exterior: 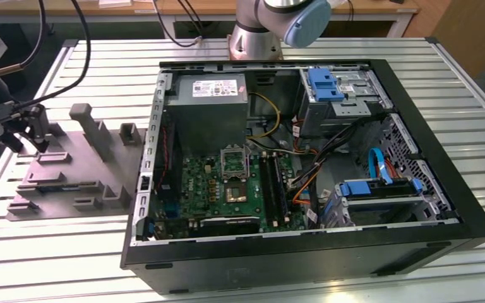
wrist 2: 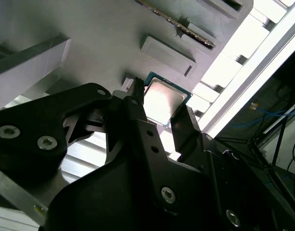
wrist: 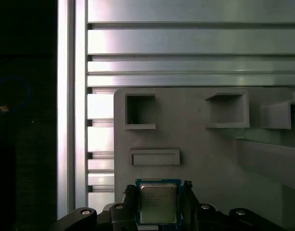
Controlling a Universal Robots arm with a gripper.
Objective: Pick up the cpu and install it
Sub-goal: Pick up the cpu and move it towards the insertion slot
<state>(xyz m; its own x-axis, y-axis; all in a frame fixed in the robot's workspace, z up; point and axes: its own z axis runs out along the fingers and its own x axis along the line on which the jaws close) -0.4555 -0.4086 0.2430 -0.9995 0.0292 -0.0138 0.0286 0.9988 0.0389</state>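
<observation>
The cpu (wrist: 157, 202) is a small square chip with a silvery top and a green rim. It is held over the grey parts fixture (wrist: 210, 159), and it is bright with glare in the second wrist view (wrist 2: 163, 100). My gripper (wrist: 158, 192) hangs low over it, and its black fingers (wrist 2: 183, 126) stand on either side of the chip. They grip it by its edges. In the exterior view the gripper (exterior: 35, 146) is at the left over the fixture (exterior: 74, 183). The open socket (exterior: 234, 162) sits on the motherboard inside the case.
The open black computer case (exterior: 411, 252) fills the exterior view's right, with a grey power-supply box (exterior: 213, 107), blue drive brackets (exterior: 323, 83) and loose cables. Upright grey posts (exterior: 91, 123) rise from the fixture near the gripper. The slatted metal table's (wrist: 186, 38) edge is close by.
</observation>
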